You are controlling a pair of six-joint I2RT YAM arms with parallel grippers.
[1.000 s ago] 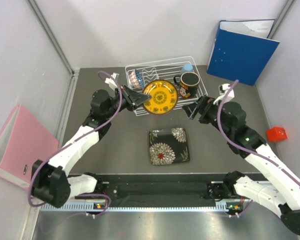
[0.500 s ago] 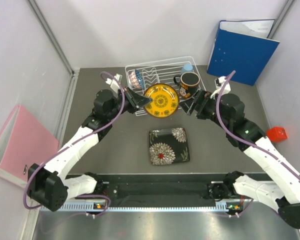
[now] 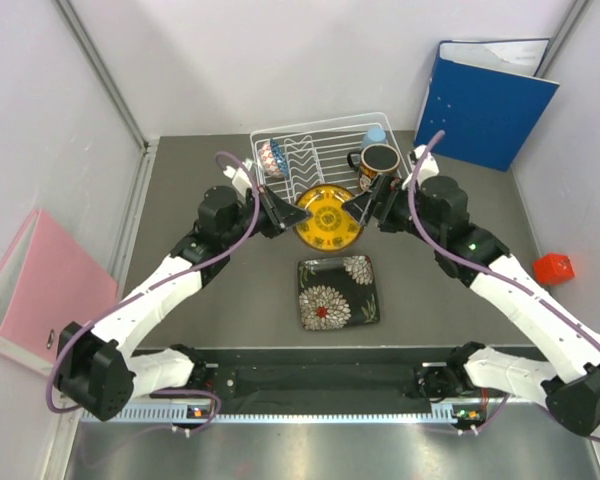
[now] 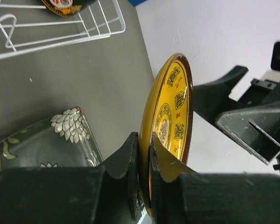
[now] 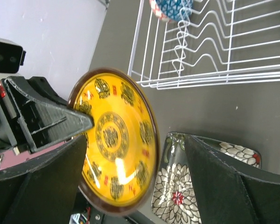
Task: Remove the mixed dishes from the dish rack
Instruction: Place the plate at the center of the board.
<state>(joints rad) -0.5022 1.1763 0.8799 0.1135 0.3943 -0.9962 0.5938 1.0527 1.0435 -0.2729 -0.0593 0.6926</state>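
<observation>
Left gripper (image 3: 285, 214) is clamped on the left rim of the small yellow plate (image 3: 329, 217). We hold it off the table, at the near edge of the dish rack (image 3: 310, 118), far of the black floral plate (image 3: 338, 292). Right gripper (image 3: 366, 207) sits just right of it, jaws apart, facing the free right rim. We judge a handover grip there comes next.

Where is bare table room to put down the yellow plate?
Bare table lies left of the black square plate up to the left arm, and right of it up to the right arm. Crowded: between it and the dish rack, around the held yellow plate.
</observation>
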